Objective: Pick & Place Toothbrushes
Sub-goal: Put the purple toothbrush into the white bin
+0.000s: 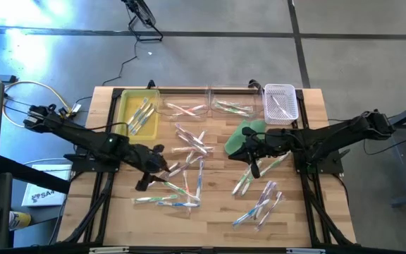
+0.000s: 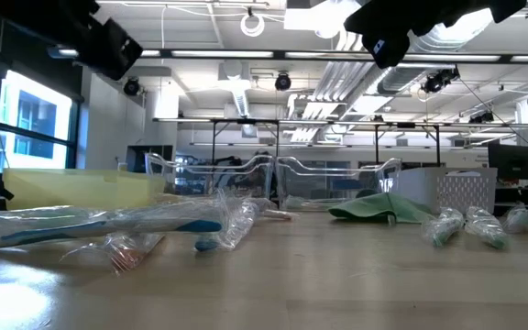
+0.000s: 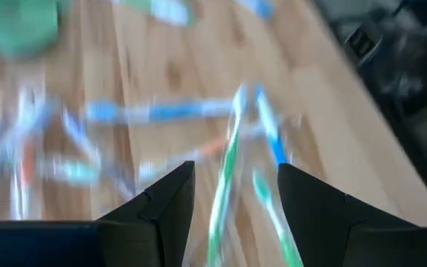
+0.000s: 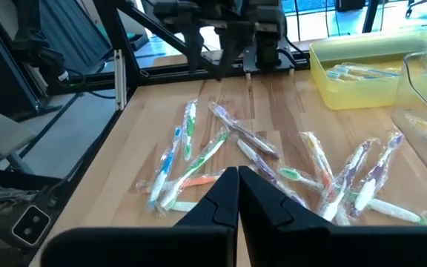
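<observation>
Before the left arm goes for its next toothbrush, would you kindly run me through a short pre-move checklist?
1. Left gripper open: ok.
2. Toothbrushes ahead of its fingers: ok, several overlapping.
3. A single brush isolated for a clean pick: cannot tell.
4. Right gripper shut and empty: ok.
5. Right gripper apart from the left, beside the green cloth: ok.
6. Yellow bin has room: ok, few brushes inside.
</observation>
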`<state>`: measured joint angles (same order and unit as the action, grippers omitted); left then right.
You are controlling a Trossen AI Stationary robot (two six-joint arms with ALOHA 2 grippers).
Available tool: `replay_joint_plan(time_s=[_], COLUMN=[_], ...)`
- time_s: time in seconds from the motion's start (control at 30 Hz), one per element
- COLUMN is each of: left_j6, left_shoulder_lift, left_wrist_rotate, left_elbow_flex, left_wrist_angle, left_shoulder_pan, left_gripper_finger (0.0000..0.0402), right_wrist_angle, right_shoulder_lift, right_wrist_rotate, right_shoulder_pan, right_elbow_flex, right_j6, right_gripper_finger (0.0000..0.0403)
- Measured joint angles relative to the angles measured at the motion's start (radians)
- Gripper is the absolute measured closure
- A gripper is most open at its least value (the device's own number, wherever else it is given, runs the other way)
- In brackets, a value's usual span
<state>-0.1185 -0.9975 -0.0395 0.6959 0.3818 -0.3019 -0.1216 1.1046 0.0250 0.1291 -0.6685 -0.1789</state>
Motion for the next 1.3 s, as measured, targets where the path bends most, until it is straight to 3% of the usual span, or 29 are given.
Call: replay_joint_plan(time_s=[0.4, 1.3], left_j6=[-0.287, -0.312], left_shoulder_lift=[-0.123, -0.411], left_wrist_rotate=[0.03, 0.029], left_elbow_flex=[0.026, 0.025], left_wrist_angle=[0.33, 0.234], left_shoulder_pan=[0.0, 0.0], left_gripper_finger=[0.0213, 0.0213], right_wrist_angle=[0.013, 0.015], right_shoulder_lift=[0.0, 0.0], right_wrist_rotate=[0.0, 0.0], right_shoulder_pan=[0.0, 0.0], right_elbow_flex=[0.0, 0.0], right_j6=[0.01, 0.0], right_gripper_finger=[0.0401, 0.0401])
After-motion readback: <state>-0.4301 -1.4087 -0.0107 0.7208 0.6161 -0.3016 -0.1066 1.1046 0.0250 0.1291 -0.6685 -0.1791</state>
